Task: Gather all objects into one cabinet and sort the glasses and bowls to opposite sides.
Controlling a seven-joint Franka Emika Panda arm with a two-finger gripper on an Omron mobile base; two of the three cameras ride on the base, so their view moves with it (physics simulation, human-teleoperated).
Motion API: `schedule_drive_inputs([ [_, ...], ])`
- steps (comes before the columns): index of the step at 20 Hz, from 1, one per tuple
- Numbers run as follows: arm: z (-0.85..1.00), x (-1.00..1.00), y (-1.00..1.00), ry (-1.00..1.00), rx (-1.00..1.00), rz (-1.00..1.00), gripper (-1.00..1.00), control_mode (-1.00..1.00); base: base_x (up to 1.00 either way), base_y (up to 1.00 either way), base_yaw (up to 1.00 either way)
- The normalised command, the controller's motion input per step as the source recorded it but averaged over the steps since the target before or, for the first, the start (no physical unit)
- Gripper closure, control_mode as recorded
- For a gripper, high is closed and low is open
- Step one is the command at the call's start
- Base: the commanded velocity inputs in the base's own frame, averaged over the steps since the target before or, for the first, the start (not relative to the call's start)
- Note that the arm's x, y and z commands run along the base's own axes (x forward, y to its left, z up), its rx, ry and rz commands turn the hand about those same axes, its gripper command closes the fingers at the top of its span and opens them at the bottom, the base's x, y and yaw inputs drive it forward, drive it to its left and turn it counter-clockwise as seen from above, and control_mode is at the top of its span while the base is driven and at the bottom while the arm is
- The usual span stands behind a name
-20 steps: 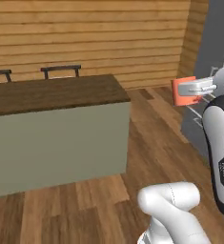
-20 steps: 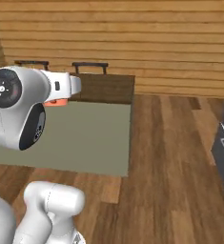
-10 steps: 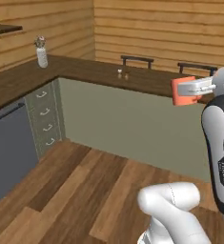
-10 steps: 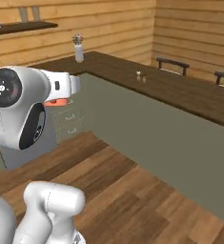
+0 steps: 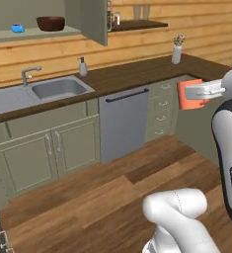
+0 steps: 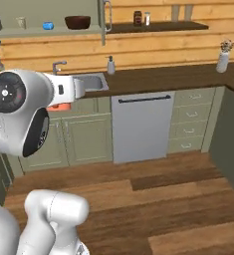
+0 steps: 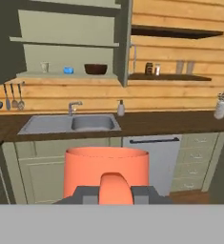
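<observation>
Since the earlier frames the base has swung round, so the views now face a sink counter and an open wall cabinet instead of the long island and plank wall; the gripper (image 7: 114,194) still carries the same load out in front of the arm. Its jaws are clenched on the orange-red mug (image 7: 106,173), which stands upright with its mouth up and its long axis vertical; the mug is plain and smooth, and in the hand view its handle points back toward the camera between the finger tips. Beyond it, lower down, lies the steel sink (image 7: 70,124) set in the dark countertop. Farther and higher, on the shelf of the olive-green cabinet (image 7: 66,75), stand the pale beige cup (image 7: 45,67), the small bright-blue vessel (image 7: 68,70) and the wide dark-brown bowl (image 7: 96,69), in a row, apart from one another.
</observation>
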Motion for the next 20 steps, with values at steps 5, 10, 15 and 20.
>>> schedule_drive_inputs([
  [5, 0.0, 0.0, 0.0, 0.0, 0.0, 0.0, 1.0, 1.0, 0.95, 0.6, 0.22],
  [10, 0.0, 0.0, 0.0, 0.0, 0.0, 0.0, 1.0, 1.0, 0.92, 0.68, 0.17],
  [15, 0.0, 0.0, 0.0, 0.0, 0.0, 0.0, 1.0, 1.0, 0.97, 0.71, 0.38],
  [20, 0.0, 0.0, 0.0, 0.0, 0.0, 0.0, 1.0, 1.0, 0.88, 0.33, 0.62],
])
